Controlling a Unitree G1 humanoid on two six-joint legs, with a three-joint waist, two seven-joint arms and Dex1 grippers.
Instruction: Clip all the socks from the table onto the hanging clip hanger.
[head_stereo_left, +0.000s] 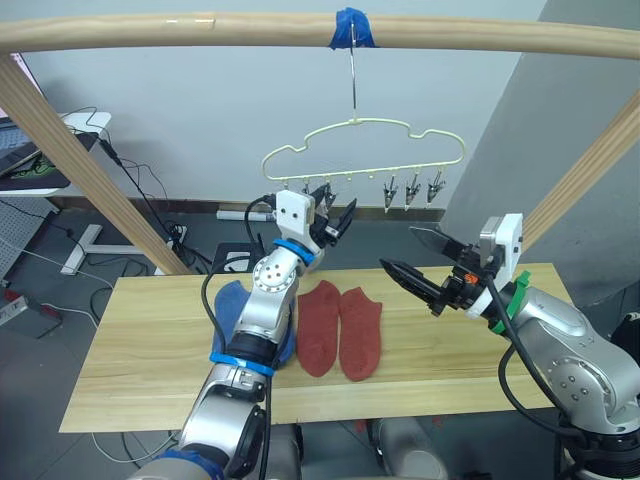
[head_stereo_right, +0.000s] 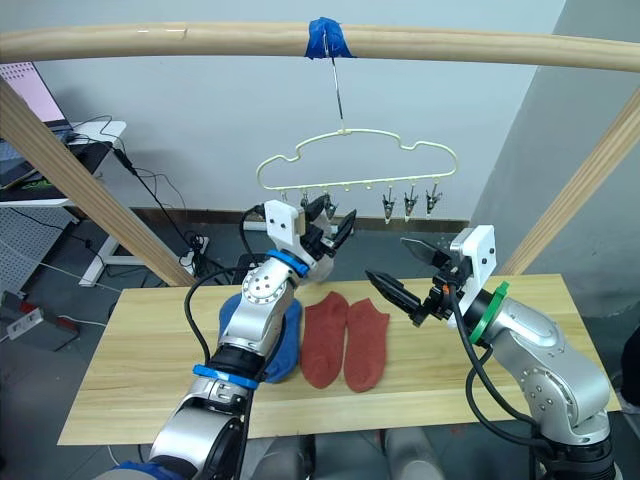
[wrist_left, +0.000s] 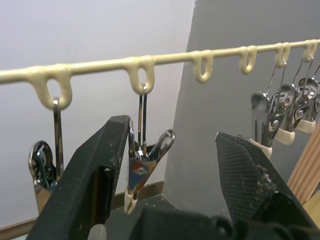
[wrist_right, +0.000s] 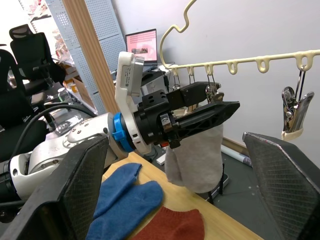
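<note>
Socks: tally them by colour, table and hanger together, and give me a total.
Rust-red socks: 2, side by side on the table
Blue socks: 2, on the table next to the red ones
Light grey sock: 1, hanging below the clip hanger
Total: 5 socks in view

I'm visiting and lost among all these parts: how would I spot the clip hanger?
Find the thick wooden rail across the top and its blue tape, where a metal hook hangs. Under it is the clip hanger: thin pale-yellow wire in a wavy cloud outline with silver clips dangling, unlike the straight wooden beams around it.
</note>
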